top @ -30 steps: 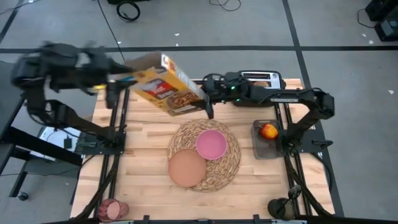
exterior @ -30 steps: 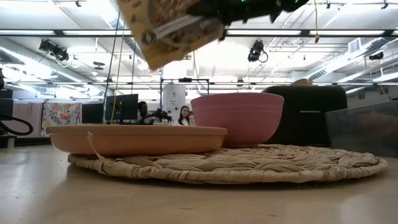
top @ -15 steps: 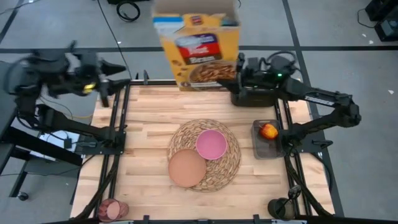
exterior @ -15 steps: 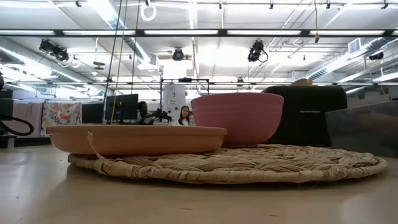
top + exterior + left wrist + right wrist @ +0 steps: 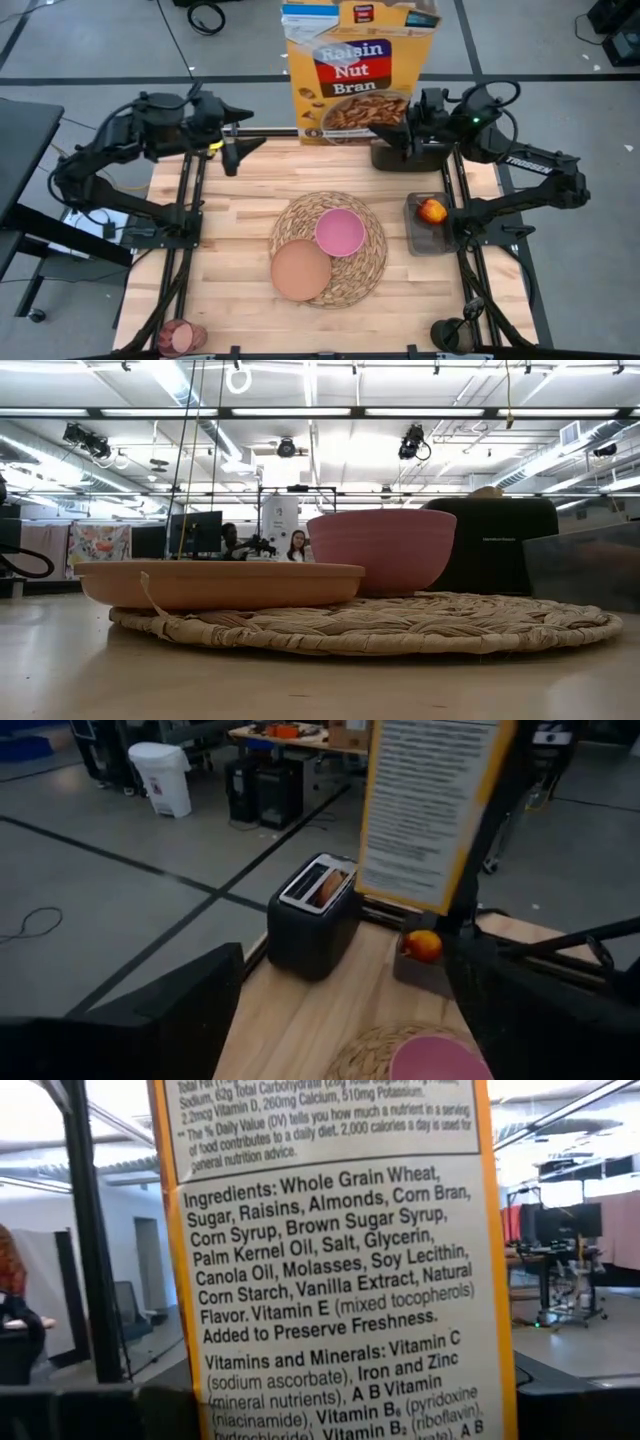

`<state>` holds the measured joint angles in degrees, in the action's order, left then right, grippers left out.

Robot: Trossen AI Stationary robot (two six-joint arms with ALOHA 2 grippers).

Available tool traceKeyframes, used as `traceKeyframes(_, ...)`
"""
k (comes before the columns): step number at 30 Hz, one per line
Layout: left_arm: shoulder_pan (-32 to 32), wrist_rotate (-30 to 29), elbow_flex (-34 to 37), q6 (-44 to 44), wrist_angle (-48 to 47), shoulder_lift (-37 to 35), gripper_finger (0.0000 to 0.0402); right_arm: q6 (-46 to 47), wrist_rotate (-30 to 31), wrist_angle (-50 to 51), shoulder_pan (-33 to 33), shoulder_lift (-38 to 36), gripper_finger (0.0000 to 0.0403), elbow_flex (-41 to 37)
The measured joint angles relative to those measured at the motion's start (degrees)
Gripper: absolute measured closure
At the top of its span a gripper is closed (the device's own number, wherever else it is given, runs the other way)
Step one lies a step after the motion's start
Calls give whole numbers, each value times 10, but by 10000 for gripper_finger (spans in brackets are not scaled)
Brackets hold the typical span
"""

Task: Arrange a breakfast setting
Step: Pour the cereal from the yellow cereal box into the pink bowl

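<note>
A yellow Raisin Nut Bran cereal box [image 5: 352, 70] stands upright in the air over the table's far edge, and my right gripper [image 5: 408, 118] is shut on it. My left gripper [image 5: 232, 152] is open and empty over the far left of the table. The pink bowl [image 5: 340, 231] and the tan-brown plate [image 5: 301, 270] rest on the round straw placemat [image 5: 372, 262]. The red apple [image 5: 432, 211] lies in a dark tray. The pinkish-red tumbler [image 5: 180, 337] is at the near left corner. A toast slice [image 5: 322, 888] sticks up from the toaster. A spoon stands in the dark cup at the near right corner. My right gripper holds the cereal box at the lower part of its right edge [image 5: 400, 112], one finger on each broad face; the narrow ingredients panel [image 5: 330, 1280] faces the wrist camera. The fingers come level from the table's right. The box is upright and lifted clear of the table.
A black toaster [image 5: 312, 918] stands at the far right of the table, under my right arm. The dark tray [image 5: 420, 236] sits right of the placemat. Bare wood lies left of the placemat [image 5: 220, 240].
My right gripper has carried the cereal box from above the bowl up and toward the table's far edge, turning it from tilted to upright. My left gripper has moved toward the table's right, in over the far left corner.
</note>
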<state>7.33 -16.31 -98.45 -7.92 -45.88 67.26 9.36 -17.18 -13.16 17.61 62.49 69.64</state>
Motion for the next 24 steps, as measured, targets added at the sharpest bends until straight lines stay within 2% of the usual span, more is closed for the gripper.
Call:
traceKeyframes(6, -1, 46, 0, 5, 57, 33, 46, 1, -26, -26, 0, -6, 178, 0)
traceKeyframes(13, -1, 66, 0, 24, 155, 36, 46, 8, -38, -31, 0, -7, 178, 0)
traceKeyframes(24, -1, 74, 0, 34, 163, 57, 46, 12, -58, -43, 0, -7, 178, 0)
